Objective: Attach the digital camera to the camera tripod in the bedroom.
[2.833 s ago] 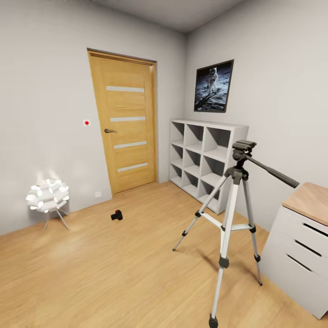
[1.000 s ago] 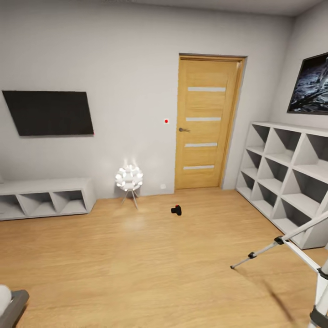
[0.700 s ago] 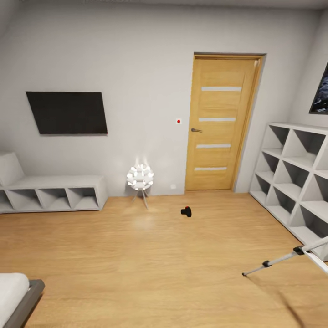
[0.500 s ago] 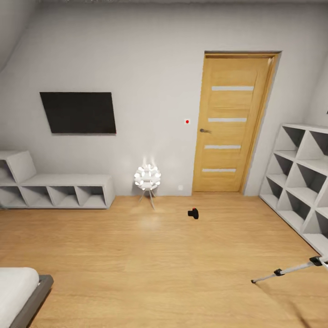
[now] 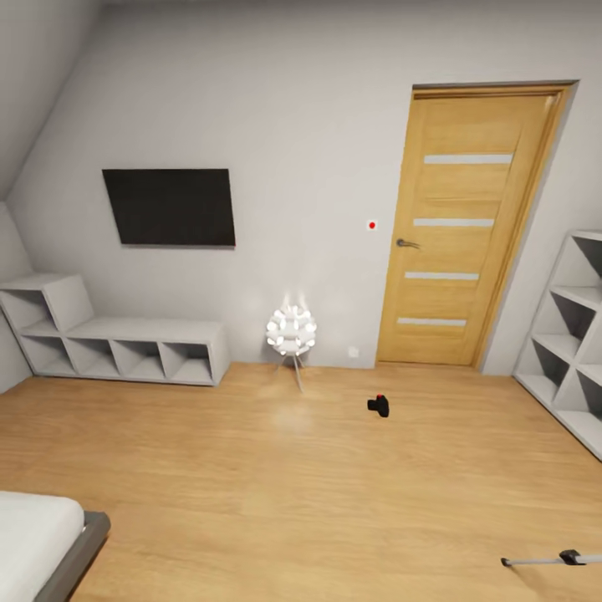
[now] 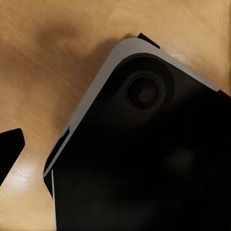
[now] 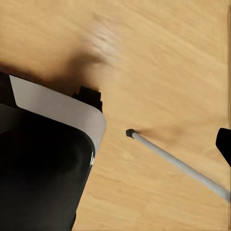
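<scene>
The head view has been swung leftward across the bedroom over the last few seconds: the camera tripod (image 5: 548, 559), earlier seen whole beside the white cube shelf (image 5: 568, 334), is now reduced to one silver leg with a black foot at the lower right edge, while a wall-mounted black screen (image 5: 170, 206), a low white shelf unit (image 5: 117, 343) and a corner of a bed (image 5: 42, 535) have been brought into sight. This shift is read as a turn of the robot, not a move of the things. The digital camera (image 5: 379, 405) is seen lying on the wood floor (image 5: 276, 493), in front of the oak door (image 5: 468, 226) and just to the right of the glowing white lamp (image 5: 292, 331); it is nearly centred now, so the fetching step is judged barely begun, with the approach to the digital camera still to be made. In the right wrist view a tripod leg (image 7: 175, 163) is seen over the floor beside the robot's dark base. Whether either gripper is released or clenched cannot be told; nothing is seen held or touched
</scene>
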Controlling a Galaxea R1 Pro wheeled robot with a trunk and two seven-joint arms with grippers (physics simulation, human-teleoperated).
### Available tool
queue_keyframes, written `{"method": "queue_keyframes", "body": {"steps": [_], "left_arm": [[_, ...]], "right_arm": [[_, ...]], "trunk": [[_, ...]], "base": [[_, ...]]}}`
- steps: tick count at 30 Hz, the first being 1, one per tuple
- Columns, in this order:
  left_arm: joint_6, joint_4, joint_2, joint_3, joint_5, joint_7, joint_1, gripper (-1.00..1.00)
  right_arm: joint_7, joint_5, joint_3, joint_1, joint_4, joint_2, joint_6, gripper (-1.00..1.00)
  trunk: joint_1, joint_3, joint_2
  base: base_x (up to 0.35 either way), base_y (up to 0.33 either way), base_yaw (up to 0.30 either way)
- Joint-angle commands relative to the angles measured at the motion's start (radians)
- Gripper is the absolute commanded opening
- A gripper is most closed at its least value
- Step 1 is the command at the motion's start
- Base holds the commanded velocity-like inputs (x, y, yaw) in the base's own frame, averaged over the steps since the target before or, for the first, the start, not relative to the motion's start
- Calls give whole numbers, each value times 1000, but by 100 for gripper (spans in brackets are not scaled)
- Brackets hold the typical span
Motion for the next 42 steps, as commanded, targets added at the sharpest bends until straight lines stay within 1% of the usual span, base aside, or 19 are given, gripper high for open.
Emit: {"method": "queue_keyframes", "body": {"steps": [1,10,42], "left_arm": [[1,-2,0,0,-3,1,0,100],[2,-2,-1,-4,-11,-1,0,100],[15,-2,-1,-4,-13,-1,0,100]], "right_arm": [[-1,8,-3,-1,1,-1,1,100],[-2,6,-5,-1,1,-4,0,100],[-3,5,-6,-1,1,-4,-5,100]], "trunk": [[1,-1,0],[1,-1,0],[1,-1,0]], "base": [[318,0,12],[322,0,3],[327,0,0]]}}
